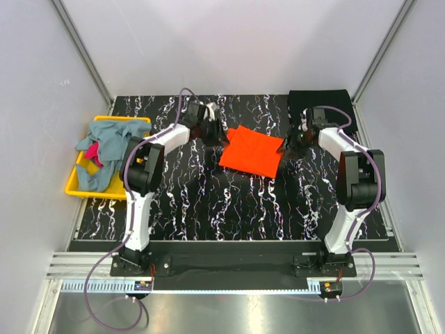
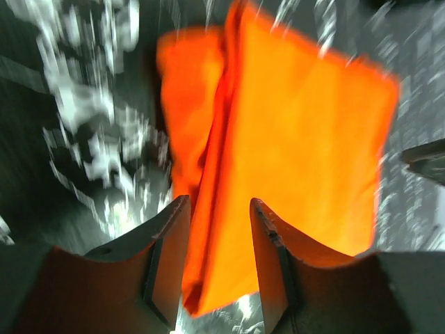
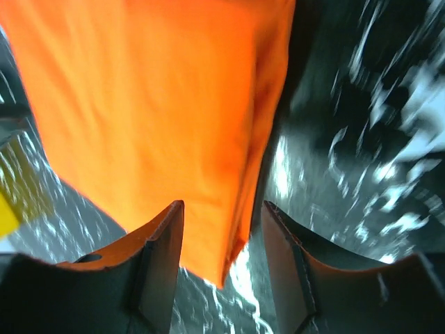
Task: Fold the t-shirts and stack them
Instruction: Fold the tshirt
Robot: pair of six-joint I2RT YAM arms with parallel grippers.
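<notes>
Grey walls close in a black bench (image 1: 208, 202) veined with white. Near its middle, a little toward the far side, lies the orange t-shirt (image 1: 252, 152), folded into a flat, slightly skewed square. The left pincer (image 1: 217, 134) stands at its far left corner and the right pincer (image 1: 284, 148) at its right edge. Both wrist views show the jaws standing apart, with a corner of orange cloth in the gap but pinched by neither, so I judge both empty. A black t-shirt (image 1: 320, 99) lies flat at the far right corner of the bench, well apart from the orange one. A grey-blue shirt (image 1: 111, 142) and a magenta shirt (image 1: 92, 154) are heaped in the yellow bin (image 1: 73, 186) at the left edge. The cloth looks light, thin and limp, so it would likely sag and unfold if lifted by one point, and its layers could slide over each other. The left wrist view shows a doubled edge running along the fold, and a hold there should take every layer at once. The best grip, in my judgement, is at two corners of one side, one per pincer, jaws pressed low to the bench to catch the bottom layer.
</notes>
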